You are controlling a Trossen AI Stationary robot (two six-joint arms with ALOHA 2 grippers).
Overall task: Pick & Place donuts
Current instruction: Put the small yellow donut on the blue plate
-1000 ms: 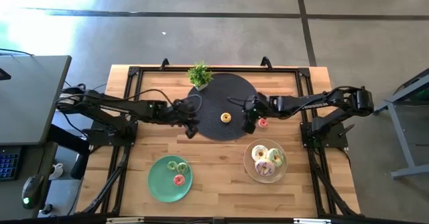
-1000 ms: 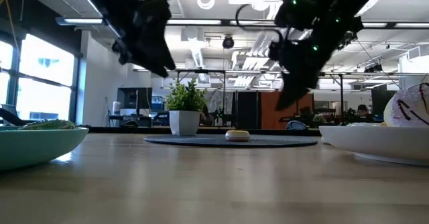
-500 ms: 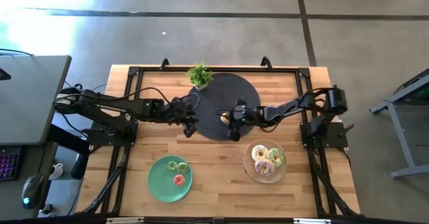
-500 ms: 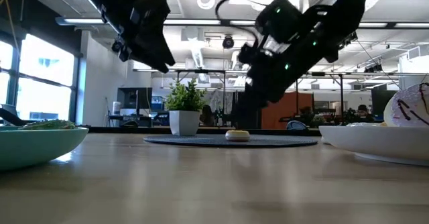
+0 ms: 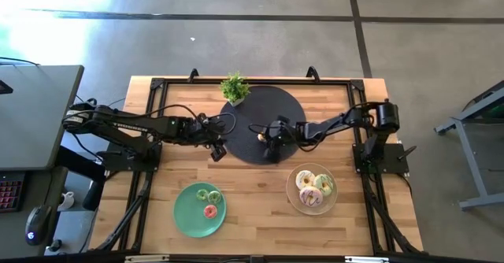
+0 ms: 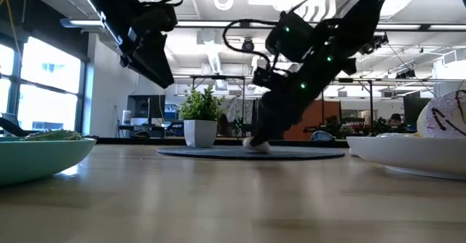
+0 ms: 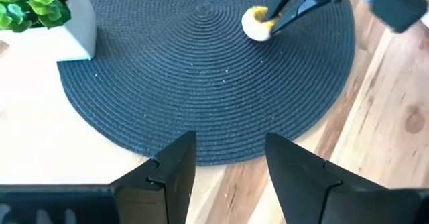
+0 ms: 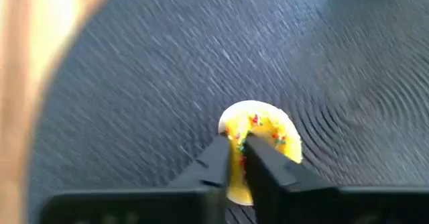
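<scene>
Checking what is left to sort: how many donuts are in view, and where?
7: one yellow donut on the dark mat at the right gripper, three on the green plate, three on the clear plate. Others may be hidden.

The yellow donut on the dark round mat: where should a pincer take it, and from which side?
Best from above, across one side of the ring. The yellow donut lies flat on the dark mat, so its hole faces up: one finger in the hole, one outside the rim. The right pincer seems to be doing so.
</scene>
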